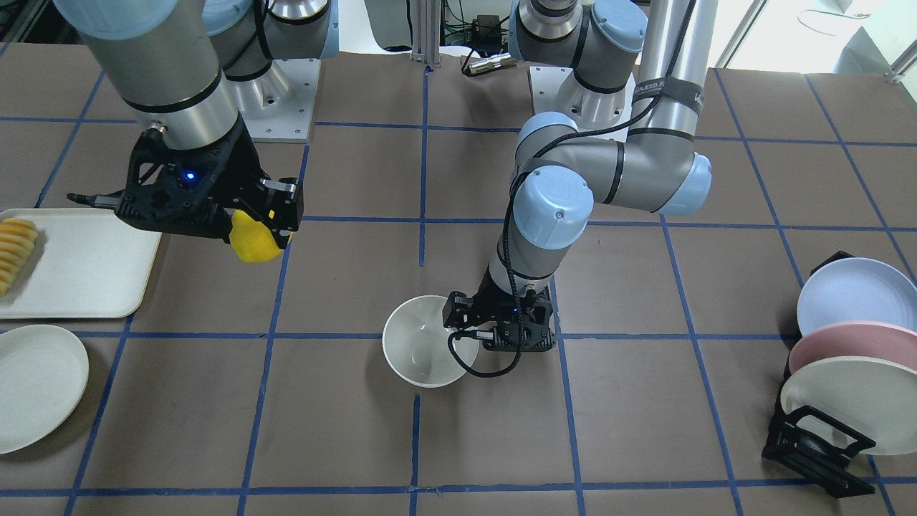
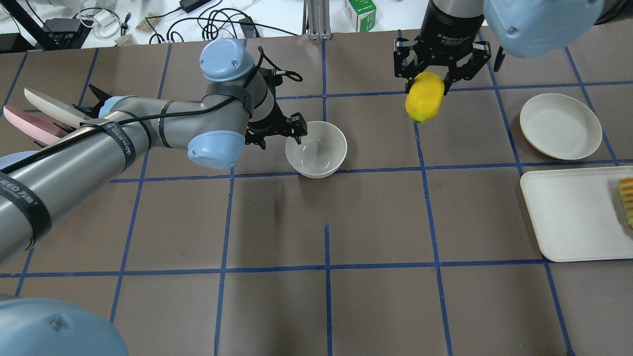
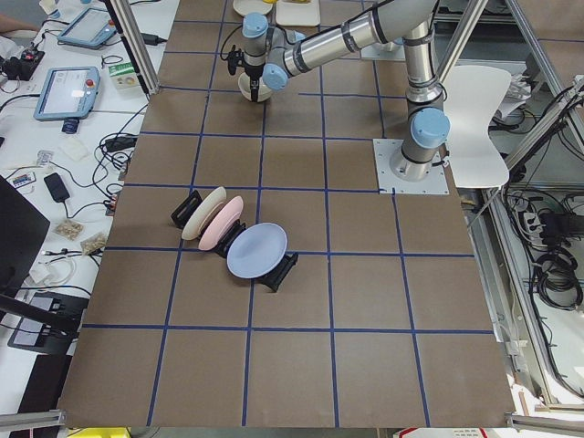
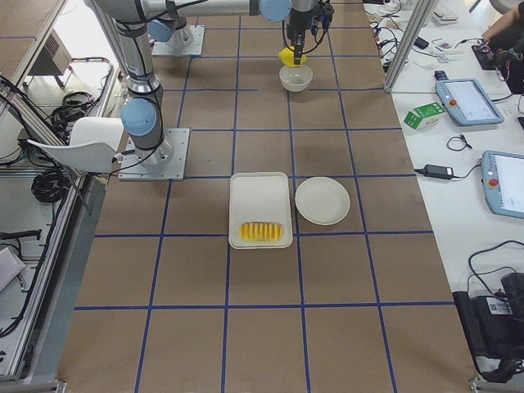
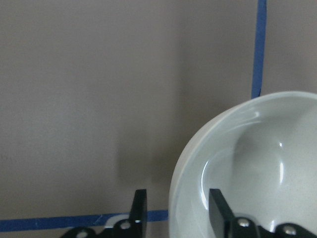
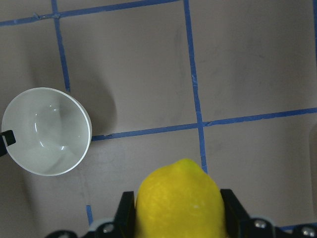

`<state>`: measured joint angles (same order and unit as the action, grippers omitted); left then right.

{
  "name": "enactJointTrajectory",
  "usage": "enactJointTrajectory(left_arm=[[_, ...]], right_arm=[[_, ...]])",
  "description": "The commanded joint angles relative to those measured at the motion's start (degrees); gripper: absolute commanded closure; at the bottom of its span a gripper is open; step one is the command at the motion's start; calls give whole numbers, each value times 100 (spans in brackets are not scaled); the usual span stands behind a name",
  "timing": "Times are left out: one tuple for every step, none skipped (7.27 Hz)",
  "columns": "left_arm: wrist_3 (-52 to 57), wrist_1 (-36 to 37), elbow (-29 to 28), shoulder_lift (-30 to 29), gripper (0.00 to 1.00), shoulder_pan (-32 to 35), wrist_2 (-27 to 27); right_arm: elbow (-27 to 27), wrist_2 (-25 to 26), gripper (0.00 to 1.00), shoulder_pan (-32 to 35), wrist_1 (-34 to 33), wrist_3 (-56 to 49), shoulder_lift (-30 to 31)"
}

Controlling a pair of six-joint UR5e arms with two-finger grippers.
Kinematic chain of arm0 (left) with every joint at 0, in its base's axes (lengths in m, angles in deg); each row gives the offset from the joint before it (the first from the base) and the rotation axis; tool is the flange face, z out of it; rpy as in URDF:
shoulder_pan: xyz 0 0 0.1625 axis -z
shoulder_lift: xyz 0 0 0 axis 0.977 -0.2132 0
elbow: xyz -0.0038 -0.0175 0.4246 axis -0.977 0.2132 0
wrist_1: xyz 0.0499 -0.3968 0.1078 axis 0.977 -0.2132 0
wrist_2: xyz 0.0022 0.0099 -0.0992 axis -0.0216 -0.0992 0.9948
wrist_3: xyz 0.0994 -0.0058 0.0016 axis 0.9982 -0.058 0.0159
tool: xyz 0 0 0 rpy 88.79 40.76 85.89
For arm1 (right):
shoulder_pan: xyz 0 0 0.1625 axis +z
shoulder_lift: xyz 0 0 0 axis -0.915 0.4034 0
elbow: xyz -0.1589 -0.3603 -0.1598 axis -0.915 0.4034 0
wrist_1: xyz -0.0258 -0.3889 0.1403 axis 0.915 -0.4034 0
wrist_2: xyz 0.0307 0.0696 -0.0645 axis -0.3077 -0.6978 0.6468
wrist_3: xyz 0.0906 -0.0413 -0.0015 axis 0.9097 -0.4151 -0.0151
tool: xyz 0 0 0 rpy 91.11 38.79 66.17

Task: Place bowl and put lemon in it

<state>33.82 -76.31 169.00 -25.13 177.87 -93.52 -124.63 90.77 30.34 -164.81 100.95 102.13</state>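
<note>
The off-white bowl (image 1: 423, 351) stands upright on the brown table near the middle; it also shows in the overhead view (image 2: 319, 148). My left gripper (image 1: 466, 326) is low at the bowl's rim, one finger inside and one outside. In the left wrist view the bowl (image 5: 257, 163) has a gap between its rim and the outer finger (image 5: 140, 210), so the jaws are open. My right gripper (image 2: 426, 86) is shut on the yellow lemon (image 2: 424, 101) and holds it in the air, off to the side of the bowl. The right wrist view shows the lemon (image 6: 179, 198) and the bowl (image 6: 47, 131).
A white tray (image 1: 93, 265) with sliced yellow food (image 1: 14, 251) and a cream plate (image 1: 36, 387) lie on my right side. A black rack (image 1: 817, 444) with three standing plates is on my left side.
</note>
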Motion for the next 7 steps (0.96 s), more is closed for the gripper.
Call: enactJointTrajectory(left_arm=[[528, -2104, -1117, 442, 0, -251, -443], [732, -2863, -1567, 618, 0, -514, -463], [1030, -3419, -1780, 802, 0, -708, -463], [1094, -3685, -1721, 1057, 0, -727, -489], [1094, -3688, -1677, 1329, 0, -684, -472], [1094, -3836, -1677, 1662, 0, -692, -429], [1094, -3968, -1616, 1840, 0, -693, -428]], right_arm=[[-41, -16, 71, 372, -470, -34, -329], [-15, 19, 71, 817, -994, 45, -783], [-50, 45, 71, 1196, -1460, 132, -1319], [-50, 45, 71, 1339, -1961, 229, -1768], [-50, -16, 71, 1410, -2288, 134, -2016], [-50, -25, 71, 1507, -2300, 159, -2140], [-67, -25, 71, 1603, -2500, 177, -2316]])
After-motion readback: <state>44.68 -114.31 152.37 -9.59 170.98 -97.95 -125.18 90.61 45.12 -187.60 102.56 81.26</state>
